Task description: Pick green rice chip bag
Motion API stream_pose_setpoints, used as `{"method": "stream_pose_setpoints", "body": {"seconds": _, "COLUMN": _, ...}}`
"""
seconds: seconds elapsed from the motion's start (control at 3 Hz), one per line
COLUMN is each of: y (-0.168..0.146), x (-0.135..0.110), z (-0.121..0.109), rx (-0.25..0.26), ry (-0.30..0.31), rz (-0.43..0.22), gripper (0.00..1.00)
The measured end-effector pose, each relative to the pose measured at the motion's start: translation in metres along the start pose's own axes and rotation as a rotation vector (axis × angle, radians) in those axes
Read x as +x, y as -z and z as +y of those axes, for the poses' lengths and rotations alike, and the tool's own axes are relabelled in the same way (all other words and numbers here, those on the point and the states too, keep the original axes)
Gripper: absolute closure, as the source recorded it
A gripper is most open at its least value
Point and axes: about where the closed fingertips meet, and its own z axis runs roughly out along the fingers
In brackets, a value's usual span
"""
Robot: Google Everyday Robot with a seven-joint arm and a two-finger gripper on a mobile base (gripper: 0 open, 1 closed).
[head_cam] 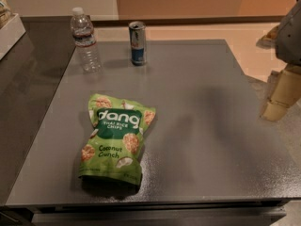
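The green rice chip bag (pixel 116 139) lies flat on the grey table (pixel 202 126), in the front left part, label up with its dark-green "dang" panel and "Coconut Crunch" lettering showing. My gripper (pixel 281 98) hangs at the right edge of the view, past the table's right edge, well to the right of the bag and apart from it. It holds nothing that I can see. The grey arm (pixel 290 32) reaches in above it from the top right corner.
A clear plastic water bottle (pixel 84 40) stands at the table's back left. A blue and silver can (pixel 138 43) stands to its right at the back. A dark counter with a white box (pixel 9 32) lies to the left.
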Motion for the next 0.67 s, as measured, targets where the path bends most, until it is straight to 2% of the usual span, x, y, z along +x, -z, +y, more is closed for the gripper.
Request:
{"method": "stream_pose_setpoints", "body": {"seconds": 0.33, "y": 0.0, "x": 0.0, "z": 0.0, "rx": 0.0, "ry": 0.0, "rz": 0.0, "gripper": 0.0}}
{"method": "stream_pose_setpoints", "body": {"seconds": 0.67, "y": -0.005, "x": -0.014, "z": 0.006, "rx": -0.017, "ry": 0.08, "rz": -0.015, "gripper": 0.0}}
